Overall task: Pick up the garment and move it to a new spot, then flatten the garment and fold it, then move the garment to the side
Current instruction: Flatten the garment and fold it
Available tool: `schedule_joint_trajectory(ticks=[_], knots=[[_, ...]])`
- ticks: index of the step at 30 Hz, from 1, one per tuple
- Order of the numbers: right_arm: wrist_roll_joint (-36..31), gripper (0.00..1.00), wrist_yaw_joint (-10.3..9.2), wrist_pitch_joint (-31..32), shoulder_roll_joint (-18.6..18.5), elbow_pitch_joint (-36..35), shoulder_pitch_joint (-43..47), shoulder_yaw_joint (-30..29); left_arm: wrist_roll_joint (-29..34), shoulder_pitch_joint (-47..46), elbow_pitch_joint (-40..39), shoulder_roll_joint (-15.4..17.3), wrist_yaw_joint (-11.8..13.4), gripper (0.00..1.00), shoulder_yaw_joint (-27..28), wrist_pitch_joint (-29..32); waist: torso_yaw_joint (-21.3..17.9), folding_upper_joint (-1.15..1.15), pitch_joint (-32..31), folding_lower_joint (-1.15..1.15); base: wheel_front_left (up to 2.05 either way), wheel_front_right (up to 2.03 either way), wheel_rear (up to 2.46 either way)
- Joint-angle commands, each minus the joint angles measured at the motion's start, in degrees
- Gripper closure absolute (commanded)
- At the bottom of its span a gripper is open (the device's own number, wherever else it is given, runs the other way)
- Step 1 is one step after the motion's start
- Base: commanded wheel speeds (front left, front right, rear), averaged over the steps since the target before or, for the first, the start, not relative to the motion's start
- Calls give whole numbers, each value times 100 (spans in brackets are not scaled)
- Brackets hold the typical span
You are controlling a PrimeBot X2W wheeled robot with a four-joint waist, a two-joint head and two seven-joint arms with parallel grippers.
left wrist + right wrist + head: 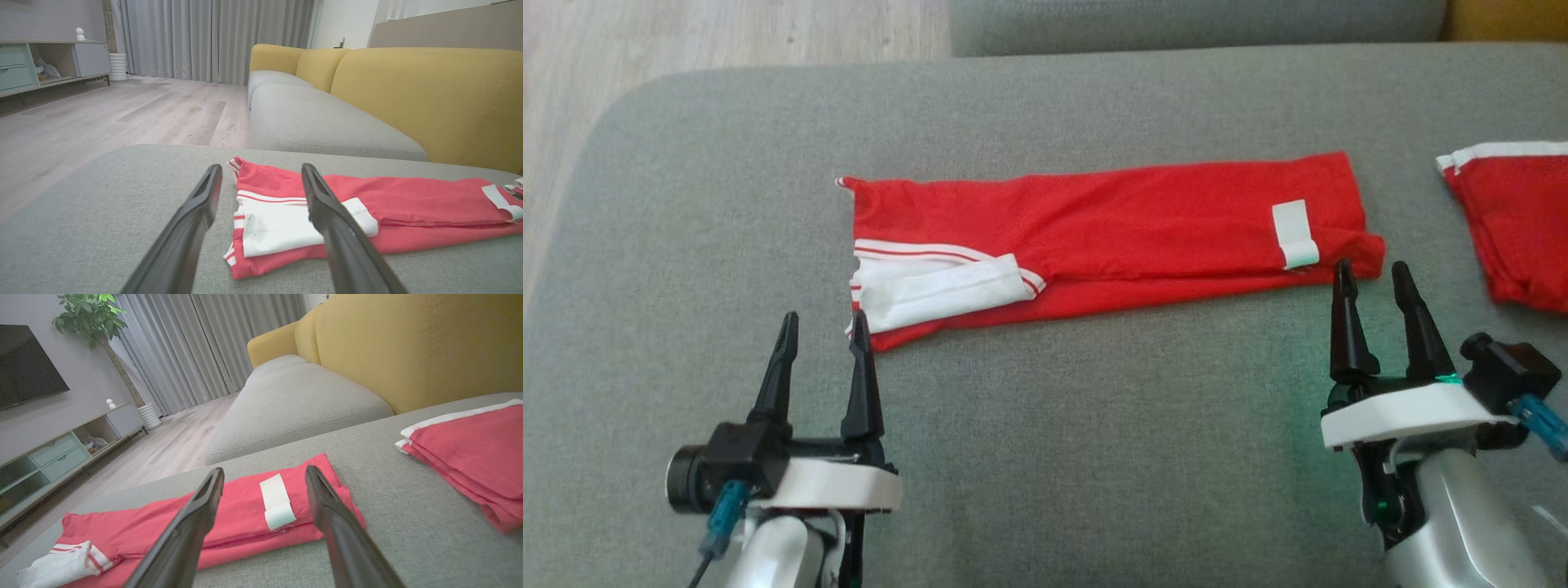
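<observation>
A red garment (pixel 1127 229) with white trim lies folded into a long strip across the grey cushion (pixel 1045 457). Its white collar end (pixel 939 290) is at the left and a white label (pixel 1294 233) sits near its right end. My left gripper (pixel 821 331) stands open just before the strip's near left corner, its right finger at the corner's edge. My right gripper (pixel 1372 278) is open at the strip's near right corner. The left wrist view has the garment (pixel 367 200) beyond the open left gripper (pixel 261 173). In the right wrist view the garment (pixel 253 510) lies behind the open right gripper (pixel 264 475).
A second folded red garment (pixel 1523 220) lies at the cushion's right edge, also seen as a red pile (pixel 474 453). Wood floor (pixel 686 41) borders the cushion at the left. A yellow sofa back (pixel 429 94) rises behind, with another grey seat (pixel 318 122).
</observation>
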Motion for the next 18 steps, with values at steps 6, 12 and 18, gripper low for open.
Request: schedule_joint_trajectory(ticks=[6,12,18], knots=[[-386,0,37,54,56,167,-692,-201,433,-499,-134,-178,-376,0,504,-45,75,0,408,0,0,0,0],[-873,0,37,405,86,987,-1347,-910,614,-691,-78,-314,-571,0,591,-45,169,0,681,0,0,0,0],[-1519,0,37,574,127,2043,-1880,-1889,750,-768,23,-421,-692,0,653,-46,291,0,827,0,0,0,0]])
